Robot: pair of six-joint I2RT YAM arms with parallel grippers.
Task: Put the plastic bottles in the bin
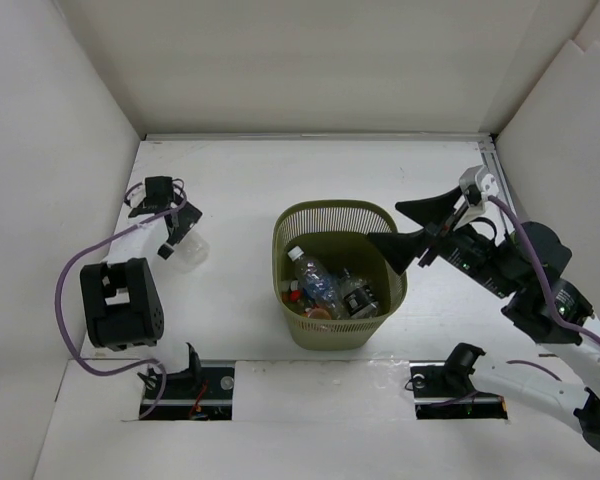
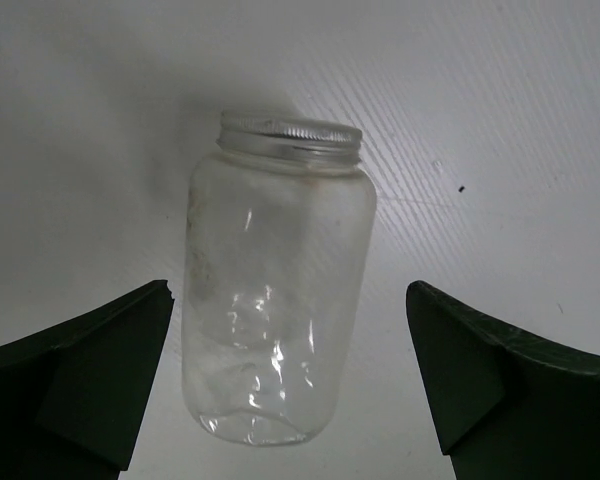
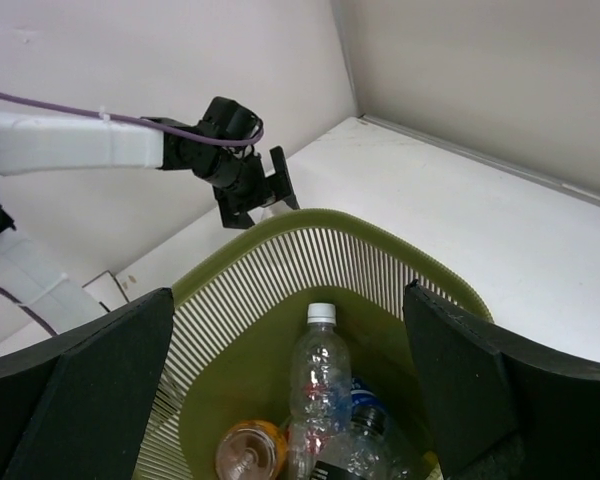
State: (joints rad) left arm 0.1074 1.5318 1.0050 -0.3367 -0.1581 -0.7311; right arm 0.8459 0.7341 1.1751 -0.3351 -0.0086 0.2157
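In the middle of the top view, just beyond the arm bases, the bin (image 1: 330, 335) is sitting with several plastic bottles (image 1: 315, 282) lying in its bottom. At the left of the frame, the left gripper (image 1: 183, 238) is hovering with its fingers fully parted. It is straddling a clear jar-like bottle (image 2: 275, 290), which appears to be lying on its side on the white table (image 1: 240, 180), probably lining up to close on its body. At the right, the right gripper is hanging over the bin's rim, its jaws spread wide and holding nothing, placed as if for a drop.
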